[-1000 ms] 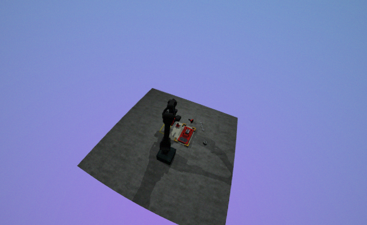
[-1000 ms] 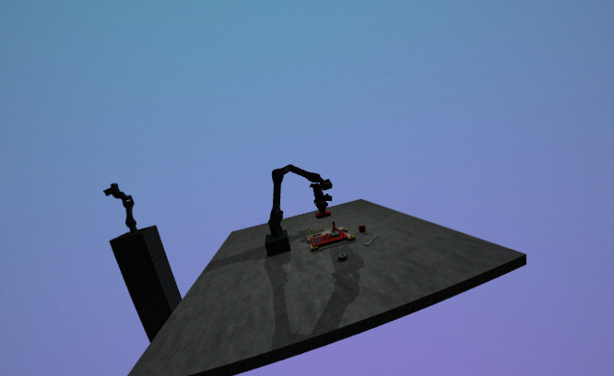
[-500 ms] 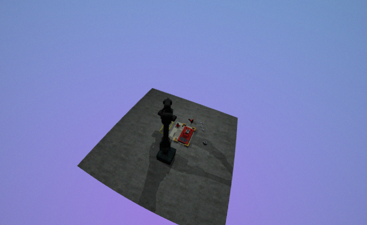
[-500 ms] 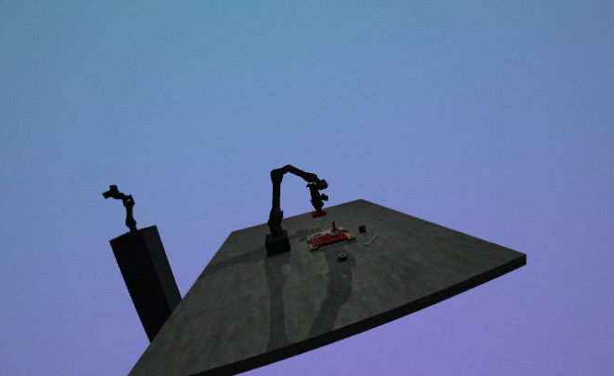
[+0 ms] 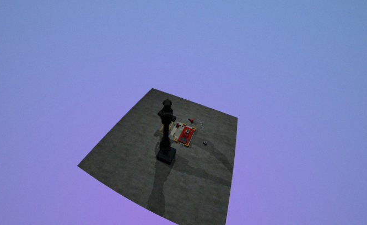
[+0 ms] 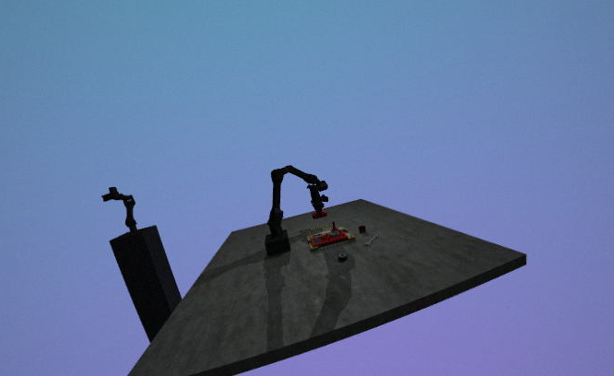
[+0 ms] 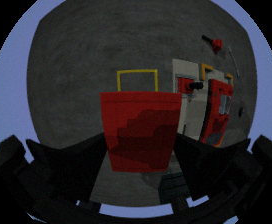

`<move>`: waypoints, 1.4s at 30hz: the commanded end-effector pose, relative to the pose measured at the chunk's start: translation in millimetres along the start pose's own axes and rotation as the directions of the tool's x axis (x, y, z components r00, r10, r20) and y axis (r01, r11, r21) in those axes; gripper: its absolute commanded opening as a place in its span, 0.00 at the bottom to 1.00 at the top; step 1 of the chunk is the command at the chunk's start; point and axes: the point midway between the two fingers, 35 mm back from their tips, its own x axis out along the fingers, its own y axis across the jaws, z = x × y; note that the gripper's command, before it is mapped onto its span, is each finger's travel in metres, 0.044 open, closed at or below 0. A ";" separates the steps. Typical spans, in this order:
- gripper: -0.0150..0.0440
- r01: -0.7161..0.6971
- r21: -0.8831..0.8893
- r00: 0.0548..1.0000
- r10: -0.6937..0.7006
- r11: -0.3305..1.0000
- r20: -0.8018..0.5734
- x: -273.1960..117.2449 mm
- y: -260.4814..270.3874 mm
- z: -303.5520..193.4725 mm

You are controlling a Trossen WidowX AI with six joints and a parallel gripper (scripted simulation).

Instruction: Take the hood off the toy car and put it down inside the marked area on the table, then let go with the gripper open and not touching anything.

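The dark arm stands left of the red toy car on the grey table

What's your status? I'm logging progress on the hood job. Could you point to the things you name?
Hand [image 6: 319, 212] [image 7: 140, 135] shut on hood [image 6: 317, 216] [image 7: 141, 131]. Hood off car [image 5: 185, 134] [image 6: 329, 238] [image 7: 217, 112], held above table [image 5: 118, 156] [image 6: 393, 280] [image 7: 67, 85]. Nothing seen blocking the marked area [image 5: 160, 129] [image 7: 137, 71], though hood hides part.

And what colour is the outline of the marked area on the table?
Yellow, clearest in the wrist view.
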 end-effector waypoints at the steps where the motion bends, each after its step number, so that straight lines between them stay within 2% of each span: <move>1: 0.25 -0.001 0.004 1.000 0.001 1.000 -0.004 4.9 0.4 -0.5; 42: 0.25 -0.001 0.004 1.000 0.001 1.000 -0.004 36.5 0.7 -0.1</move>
